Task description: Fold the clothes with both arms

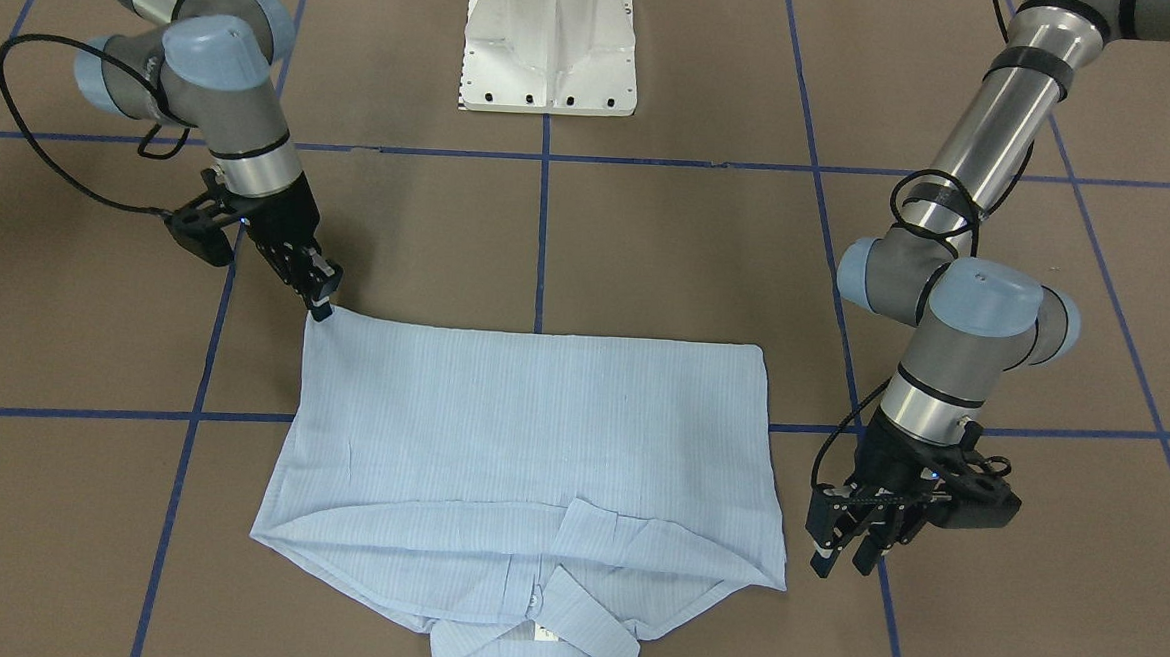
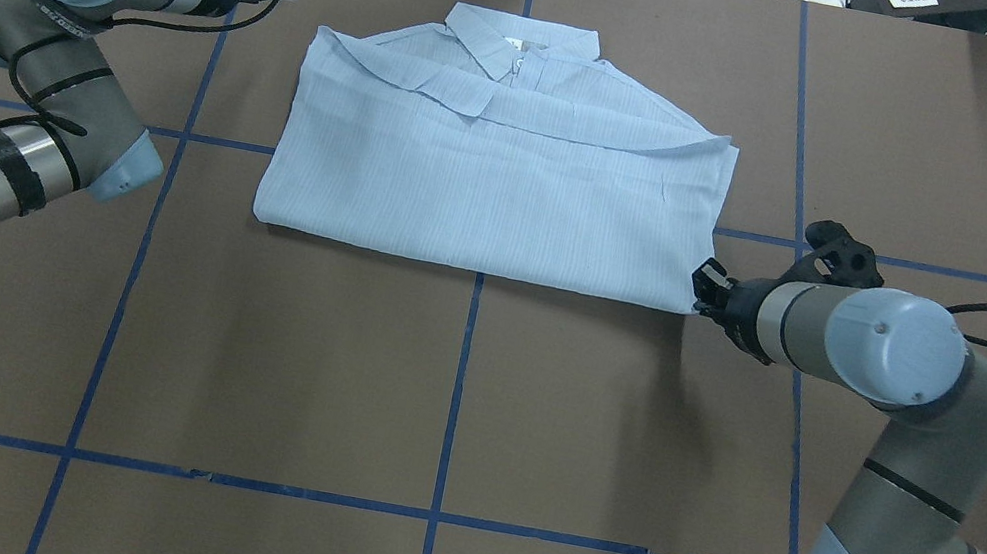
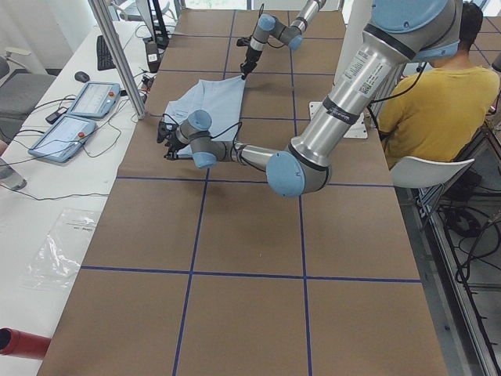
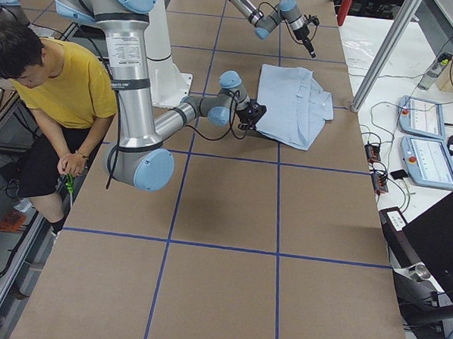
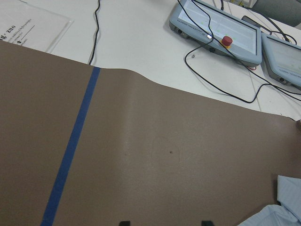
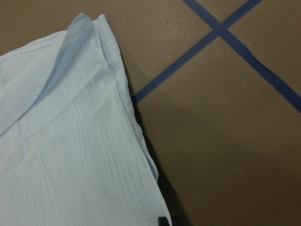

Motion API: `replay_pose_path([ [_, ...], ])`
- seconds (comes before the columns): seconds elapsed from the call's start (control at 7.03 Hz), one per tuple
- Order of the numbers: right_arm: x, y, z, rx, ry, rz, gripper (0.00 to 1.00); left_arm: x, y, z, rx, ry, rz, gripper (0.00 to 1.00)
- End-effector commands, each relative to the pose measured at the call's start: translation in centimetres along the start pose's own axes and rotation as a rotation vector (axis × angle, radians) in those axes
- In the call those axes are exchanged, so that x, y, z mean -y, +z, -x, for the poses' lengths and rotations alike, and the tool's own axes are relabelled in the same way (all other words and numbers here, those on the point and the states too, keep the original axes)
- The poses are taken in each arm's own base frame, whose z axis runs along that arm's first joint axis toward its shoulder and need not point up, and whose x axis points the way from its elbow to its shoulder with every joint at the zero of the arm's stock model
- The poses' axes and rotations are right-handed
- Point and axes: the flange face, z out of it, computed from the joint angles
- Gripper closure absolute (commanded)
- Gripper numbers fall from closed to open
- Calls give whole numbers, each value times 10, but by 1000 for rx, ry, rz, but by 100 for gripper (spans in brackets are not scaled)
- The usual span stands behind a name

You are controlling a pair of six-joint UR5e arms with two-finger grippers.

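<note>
In the front-facing view the folded shirt (image 1: 529,436) lies flat on the brown table (image 1: 649,252). It is at the middle of the edge far from the white pedestal (image 1: 549,56), and its collar (image 1: 539,637) points to that edge. The right gripper (image 1: 321,303) stands on the shirt's corner on the pedestal side. Its fingers are pressed together on the cloth, which rises there in a small point. The left gripper (image 1: 845,562) hangs just beside the collar-end corner of the other side. Its fingers are spread and apart from the cloth.

In the overhead view the right arm (image 2: 887,347) leaves its own fingers in sight. Blue tape lines (image 2: 460,383) run under the shirt.

In the left side view the near left arm (image 3: 337,110) crosses in front of the shirt and hides a part of it. A person (image 3: 430,102) in a yellow top sits behind the robot. Two pendants (image 3: 94,98) lie on a white bench (image 3: 47,180) beside a metal post (image 3: 117,55).

The right side view shows a laptop (image 4: 440,234) on that bench.

The left wrist view shows two fingertips (image 5: 124,222) wide apart over bare table, and cables (image 5: 96,28) on the bench.

The right wrist view shows one dark tip at the edge of the cloth.
</note>
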Motion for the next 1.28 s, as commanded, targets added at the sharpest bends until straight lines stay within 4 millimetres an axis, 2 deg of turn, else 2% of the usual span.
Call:
replay_pose_path([
  [0.0,-80,-59,-18,-24,76,222,100,5,-25,-33,-76,-28,-7,41],
  [0.14,-129,-93,-34,-109,78,318,100,-14,-53,-44,-148,-83,90,41],
  [0.28,-174,-108,-57,-289,33,386,100,-23,-80,-56,-209,-156,159,40],
  [0.43,-196,-146,-64,-422,80,441,100,-43,-113,-77,-276,-215,221,40],
  [0.57,-218,-168,-76,-514,101,441,100,-76,-143,-90,-324,-228,273,38],
  [0.71,-242,-165,-91,-564,149,391,6,-80,-162,-96,-293,-299,290,38],
  [0.85,-247,-165,-92,-529,153,349,0,-84,-177,-112,-199,-322,310,38],
  [1.0,-239,-159,-89,-518,164,326,0,-100,-181,-118,-162,-328,340,32],
  [1.14,-231,-152,-74,-491,187,312,0,-117,-175,-105,-126,-374,365,27],
])
